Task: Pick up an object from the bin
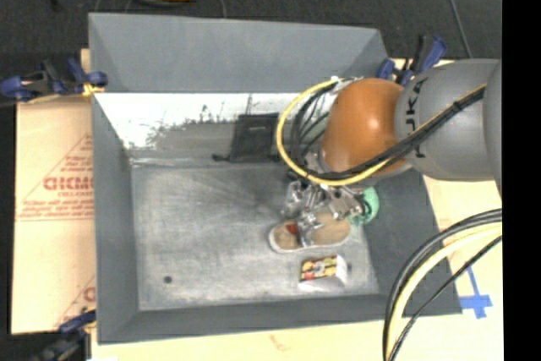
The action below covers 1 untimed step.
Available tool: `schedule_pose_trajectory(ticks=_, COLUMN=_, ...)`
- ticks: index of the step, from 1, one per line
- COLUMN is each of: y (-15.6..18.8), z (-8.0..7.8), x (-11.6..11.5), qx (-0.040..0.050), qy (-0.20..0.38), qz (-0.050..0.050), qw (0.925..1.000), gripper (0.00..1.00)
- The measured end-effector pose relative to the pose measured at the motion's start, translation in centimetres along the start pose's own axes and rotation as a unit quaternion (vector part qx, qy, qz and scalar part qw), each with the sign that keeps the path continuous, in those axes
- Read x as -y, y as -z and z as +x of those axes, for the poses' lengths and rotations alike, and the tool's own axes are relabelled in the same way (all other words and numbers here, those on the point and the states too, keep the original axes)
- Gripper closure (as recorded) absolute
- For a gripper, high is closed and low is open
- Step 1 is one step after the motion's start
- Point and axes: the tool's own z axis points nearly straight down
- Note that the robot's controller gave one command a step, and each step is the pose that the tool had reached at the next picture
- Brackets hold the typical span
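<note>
While the arm reached in from the right of the frame, the grey bin (110, 224) showed its scratched floor on the left, with one tiny dark spot (167, 279) near the lower left corner. A flat black thing (254, 135) leaned on the back wall, near the upper middle of the frame. Right of the middle lay a small shoe-like thing (296, 237), tan and white with a bit of red, long and rounded. The hand (314, 211) was low in the bin, right over the shoe-like thing, touching it or nearly so. I could not tell if the hand was spread or pressed together. Just below the shoe-like thing, close to the front wall, lay a small white packet (323, 270) with red and yellow marks. A green round thing (369, 207) peeked out just right of the hand. Above the hand sat the orange cover (359, 127) of the wrist, with yellow and black cables (292, 139) looped round it. The grey arm (452, 123) stood at the right side.
</note>
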Motion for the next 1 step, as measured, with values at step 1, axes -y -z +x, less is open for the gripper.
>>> schedule_pose_trajectory(ticks=1, y=1.16, z=0.11, x=-0.02, qx=-0.0011, qy=-0.001, qz=0.0, qw=1.0, gripper=1.0)
